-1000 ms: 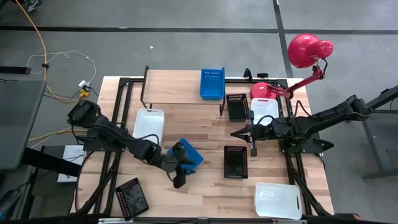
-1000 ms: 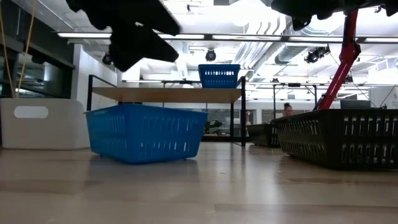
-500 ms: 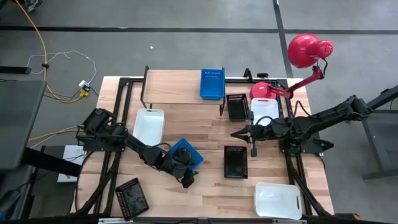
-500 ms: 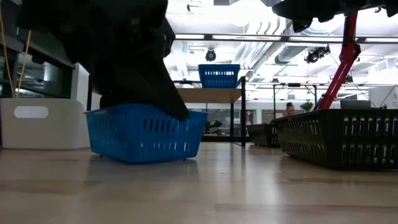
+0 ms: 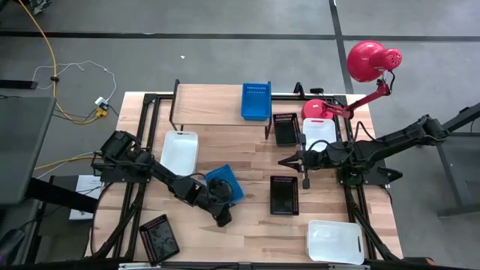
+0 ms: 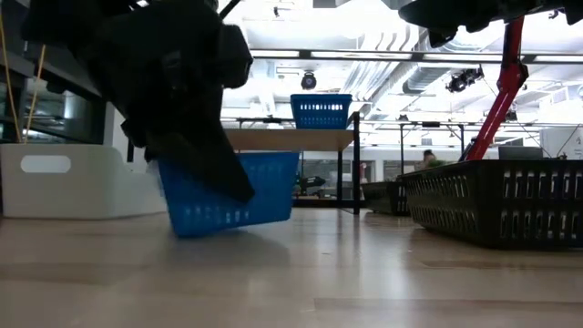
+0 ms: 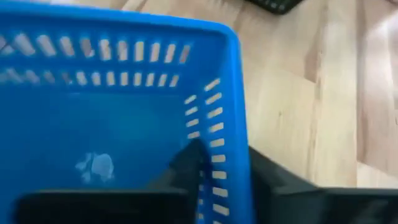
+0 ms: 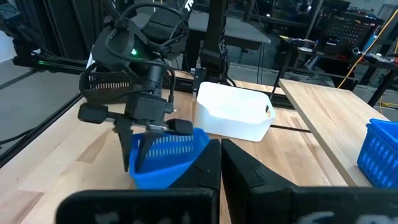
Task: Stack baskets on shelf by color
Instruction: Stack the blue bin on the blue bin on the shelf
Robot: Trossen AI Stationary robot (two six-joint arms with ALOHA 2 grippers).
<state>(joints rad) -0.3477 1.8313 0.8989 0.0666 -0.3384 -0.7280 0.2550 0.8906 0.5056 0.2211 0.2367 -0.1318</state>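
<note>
Two blue baskets, three black, three white; left gripper (image 5: pixel 223 208) jaws clamped on tilted blue basket (image 5: pixel 225 184); right gripper (image 5: pixel 286 160) jaws together.

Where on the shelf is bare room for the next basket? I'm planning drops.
The shelf is bare left of the blue basket at its right end. Below that end, two black baskets and the right hand crowd the table.

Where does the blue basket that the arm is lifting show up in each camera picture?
High view: blue basket, mid-table, in the left gripper.
Low view: left of centre, tilted.
Left wrist view: fills the left and middle.
Right wrist view: lower middle.
Shared landmark: the white basket beside it.
</note>
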